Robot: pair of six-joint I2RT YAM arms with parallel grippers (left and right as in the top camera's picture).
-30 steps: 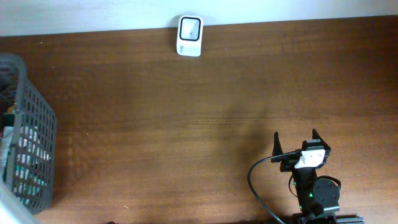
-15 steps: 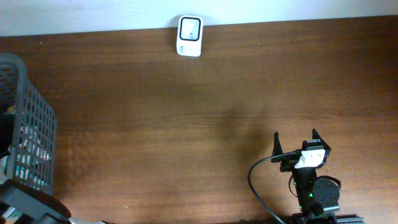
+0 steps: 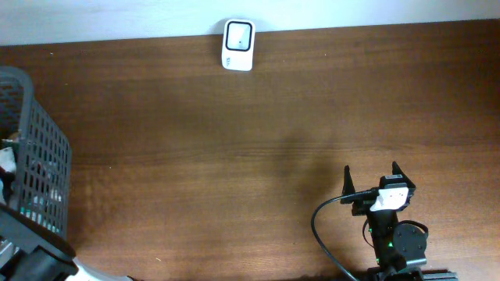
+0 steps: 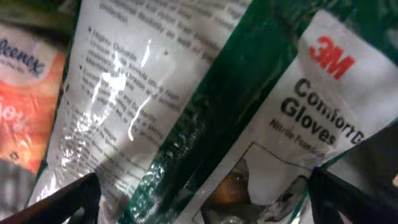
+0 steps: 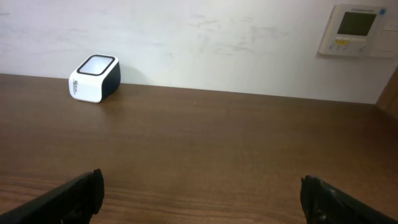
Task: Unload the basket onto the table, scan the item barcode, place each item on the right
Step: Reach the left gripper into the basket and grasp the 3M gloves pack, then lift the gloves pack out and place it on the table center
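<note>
Spanning the overhead view, the wooden counter (image 3: 234, 156) is seen, with a grey mesh basket (image 3: 39, 179) set at 9 o'clock. There, a 3M gloves packet (image 4: 311, 106) is framed by the wide-spread left end effector (image 4: 202, 199). The right end effector (image 3: 371, 178), also spread wide, is parked at 5 o'clock. The white barcode scanner (image 3: 237, 45) is placed at 12 o'clock.

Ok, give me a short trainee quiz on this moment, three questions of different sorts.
1. True or false: the scanner lies inside the basket.
2. Which pack lies straight ahead of the left gripper? A gloves; B batteries; C pens.
3. Fill in: the right gripper hangs over bare table with its jaws ___.

Key: 1 false, it stands at the table's far edge; 2 A; 3 open.
</note>
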